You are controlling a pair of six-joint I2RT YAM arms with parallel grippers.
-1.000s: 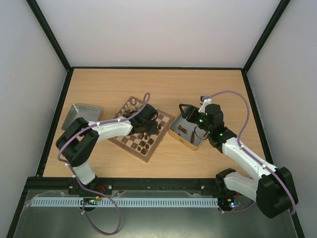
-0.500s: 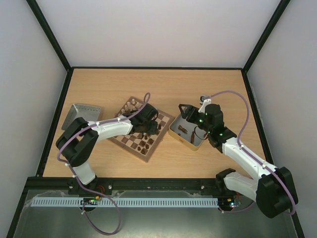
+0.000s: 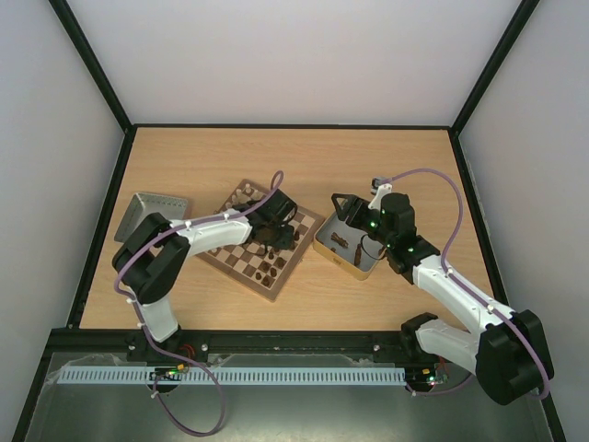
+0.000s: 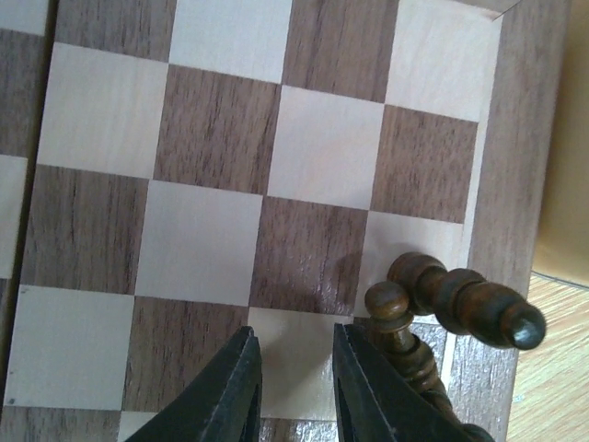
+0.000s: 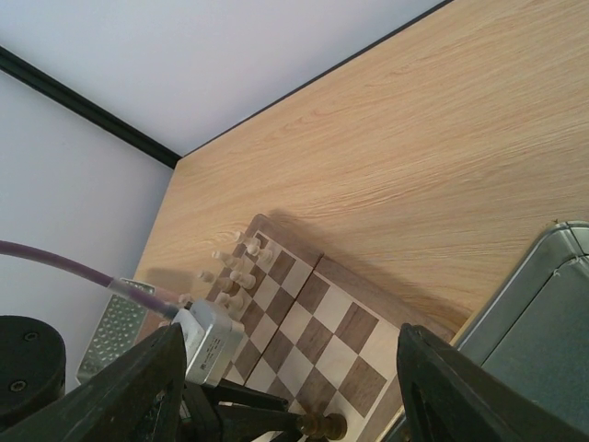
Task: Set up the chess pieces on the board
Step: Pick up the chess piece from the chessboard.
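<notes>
**Left fingers** (image 4: 235, 391): two dark, smooth, tapered blades, parted by a narrow gap with only a pale square showing between them. They grip nothing. They hang over the board (image 4: 212, 138) near one of its corners. The board is flat wood with a fine straight grain, tan and dark-brown checks, and a plain brown rim.

**Dark pieces** (image 4: 469, 299): glossy turned wood, ringed and ball-topped. One lies on its side across the board's rim. A second stands upright just beside the outer finger, and whether they touch cannot be told. In the overhead view more dark pieces stand in a cluster along the board's near edge.

**Pale pieces** (image 3: 241, 196): small cream turned figures grouped at the board's far corner.

**Right fingers** (image 5: 129, 396): black, broad and matte, spread wide apart with nothing between them. They are held to the right of the board, above the far end of the metal tin (image 3: 317, 247).

**Metal tin**: rectangular and shiny with rounded corners, just off the board's right side. A few dark pieces lie loose inside it.

**Grey tray** (image 3: 152, 207): perforated, near the board's left corner.

**Surface** (image 3: 386, 166): pale wood-grain laminate that carries the board, tin and tray.
</notes>
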